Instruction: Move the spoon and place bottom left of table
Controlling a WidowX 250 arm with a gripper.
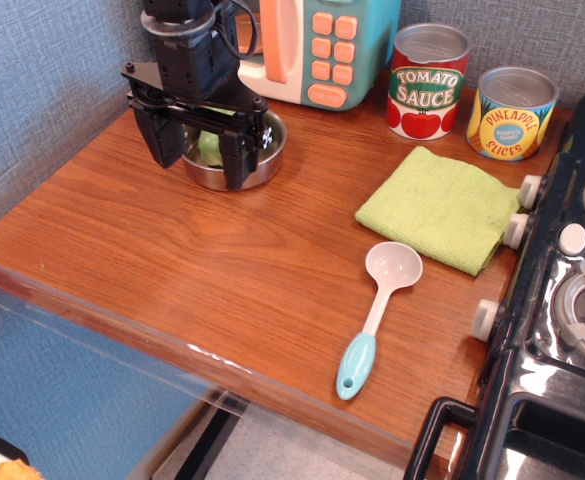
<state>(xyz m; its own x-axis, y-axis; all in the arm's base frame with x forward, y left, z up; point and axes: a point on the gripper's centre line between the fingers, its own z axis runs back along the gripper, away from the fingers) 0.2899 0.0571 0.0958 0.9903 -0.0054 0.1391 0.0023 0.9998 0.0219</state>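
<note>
The spoon [377,312] lies flat on the reddish-brown table [192,260] at the front right, just below the green cloth. Its white bowl points to the back and its light blue handle end points to the front edge. My black gripper [197,155] hangs at the back left, far from the spoon, over a metal bowl. Its two fingers are spread apart and nothing is between them.
A metal bowl [267,160] with something green in it sits under the gripper. A green cloth [437,205] lies right of centre. A tomato sauce can [427,80], a pineapple can [512,112] and a toy microwave [317,45] stand at the back. A black toy stove [562,300] fills the right side.
</note>
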